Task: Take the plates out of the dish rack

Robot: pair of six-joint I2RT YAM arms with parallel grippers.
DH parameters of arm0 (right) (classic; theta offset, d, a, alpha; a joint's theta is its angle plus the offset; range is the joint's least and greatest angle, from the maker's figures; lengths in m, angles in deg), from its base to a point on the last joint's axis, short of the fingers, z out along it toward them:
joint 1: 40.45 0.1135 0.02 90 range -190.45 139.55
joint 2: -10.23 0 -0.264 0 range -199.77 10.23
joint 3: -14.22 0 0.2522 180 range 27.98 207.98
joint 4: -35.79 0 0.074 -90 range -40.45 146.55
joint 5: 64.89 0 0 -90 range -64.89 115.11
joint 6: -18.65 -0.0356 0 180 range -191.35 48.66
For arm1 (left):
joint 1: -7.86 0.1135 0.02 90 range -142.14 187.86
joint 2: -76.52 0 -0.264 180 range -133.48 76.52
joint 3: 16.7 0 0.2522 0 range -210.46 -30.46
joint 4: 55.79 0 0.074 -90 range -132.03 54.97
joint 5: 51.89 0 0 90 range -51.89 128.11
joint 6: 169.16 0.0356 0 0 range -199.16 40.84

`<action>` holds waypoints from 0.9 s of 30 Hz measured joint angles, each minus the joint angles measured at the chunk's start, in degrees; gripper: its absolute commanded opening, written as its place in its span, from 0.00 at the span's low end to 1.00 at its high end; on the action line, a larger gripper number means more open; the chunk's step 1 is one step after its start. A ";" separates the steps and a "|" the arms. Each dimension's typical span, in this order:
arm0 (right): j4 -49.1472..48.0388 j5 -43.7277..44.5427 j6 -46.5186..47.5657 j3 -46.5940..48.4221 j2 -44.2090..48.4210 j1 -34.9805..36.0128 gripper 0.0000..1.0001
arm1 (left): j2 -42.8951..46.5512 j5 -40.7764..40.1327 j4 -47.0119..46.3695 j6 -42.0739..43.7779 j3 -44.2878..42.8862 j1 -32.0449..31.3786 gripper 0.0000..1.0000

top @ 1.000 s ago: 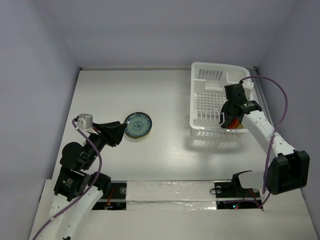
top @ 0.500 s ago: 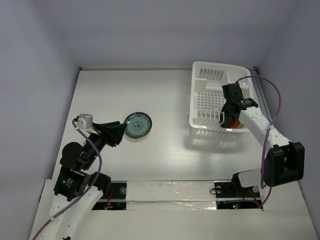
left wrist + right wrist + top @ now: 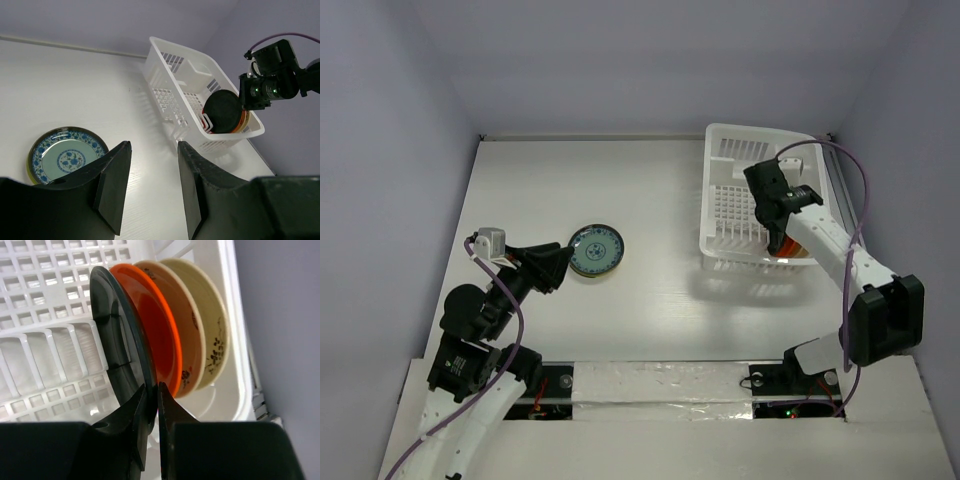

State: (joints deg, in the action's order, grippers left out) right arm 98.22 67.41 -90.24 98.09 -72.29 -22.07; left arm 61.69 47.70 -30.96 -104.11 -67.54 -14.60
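The white dish rack (image 3: 725, 175) stands at the back right. Four plates stand on edge in it in the right wrist view: a dark plate (image 3: 117, 335), an orange-red plate (image 3: 160, 335), a peach plate and a cream plate (image 3: 210, 330). My right gripper (image 3: 153, 390) is shut on the dark plate's rim, one finger on each face. The patterned teal-blue plate (image 3: 596, 249) lies flat on the table, left of centre. My left gripper (image 3: 152, 150) is open and empty, just left of that plate (image 3: 67, 155). The dark plate also shows in the left wrist view (image 3: 225, 111).
The rack (image 3: 45, 300) has a grid bottom and slotted walls. Its right wall (image 3: 240, 330) is close beside the cream plate. A purple cable (image 3: 855, 175) loops over the right arm. The rack also shows in the left wrist view (image 3: 170, 90).
My right arm has swung left and toward the back over the rack, with the dark plate in its jaws. The left arm and the teal-blue plate have not moved.
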 measured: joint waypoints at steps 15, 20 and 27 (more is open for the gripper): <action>1.79 3.32 -2.32 13.73 5.97 16.79 0.00 | -0.33 0.00 0.00 0.00 0.00 0.00 0.39; -11.26 -9.51 -4.04 11.69 7.26 24.28 0.00 | -1.11 -0.04 0.02 0.00 0.00 0.00 0.39; -28.61 -28.81 -8.92 11.96 -12.46 30.58 0.00 | -1.68 -0.61 0.11 0.00 0.00 0.00 0.39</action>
State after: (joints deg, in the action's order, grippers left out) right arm 69.61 38.61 -99.16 110.05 -84.75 8.50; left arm 60.01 47.09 -30.85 -104.11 -67.54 -14.60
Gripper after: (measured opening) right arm 0.129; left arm 0.389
